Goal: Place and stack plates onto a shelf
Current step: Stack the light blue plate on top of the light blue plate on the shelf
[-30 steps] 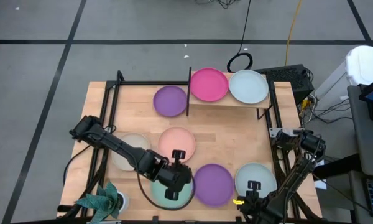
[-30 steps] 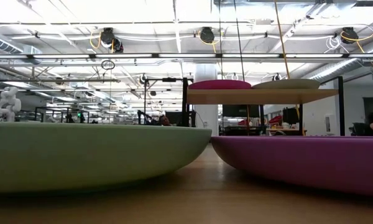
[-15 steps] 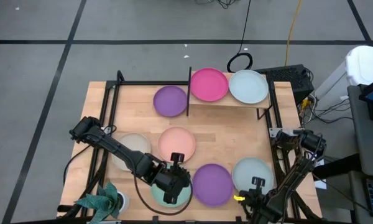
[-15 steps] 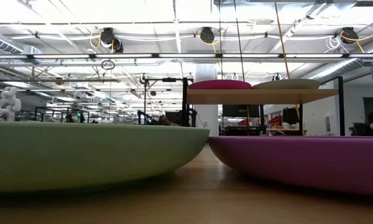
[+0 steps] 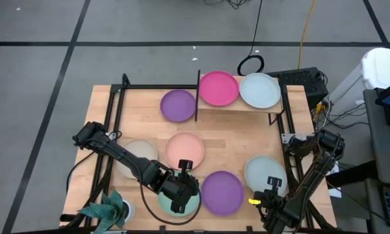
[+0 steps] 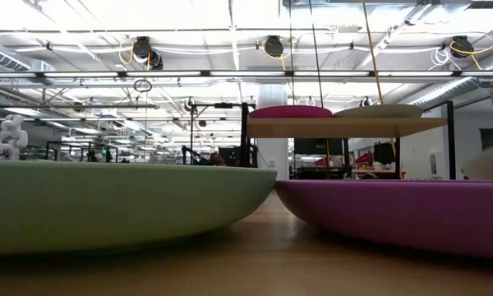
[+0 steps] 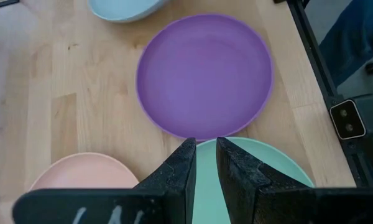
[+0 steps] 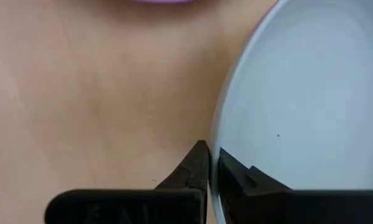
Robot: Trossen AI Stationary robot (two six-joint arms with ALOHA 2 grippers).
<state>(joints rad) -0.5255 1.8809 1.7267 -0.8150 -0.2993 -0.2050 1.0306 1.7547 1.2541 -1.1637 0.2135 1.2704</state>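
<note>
High view is showing the right gripper [image 5: 272,190] now carrying the near pale grey-blue plate [image 5: 263,172], which is sitting slightly farther from the near purple plate [image 5: 222,192] than half a second ago and a touch closer to the shelf [image 5: 242,104]. Right wrist view is showing the fingers [image 8: 199,163] pinched together on that plate's rim [image 8: 219,149], one on each side. Low view is now catching a pale edge [image 6: 486,164] at the right, above the purple plate [image 6: 394,210], where a second ago there was none.

The left gripper [image 5: 180,196] is staying over the mint green plate [image 5: 194,205], just beside the near purple plate; its fingers [image 7: 181,163] are nearly together but empty, well above the green plate.

On the shelf, the magenta plate [image 5: 218,88] and the second grey-blue plate [image 5: 260,90] are lying unchanged, with the other purple plate [image 5: 178,105] just beside the shelf's upright.
</note>
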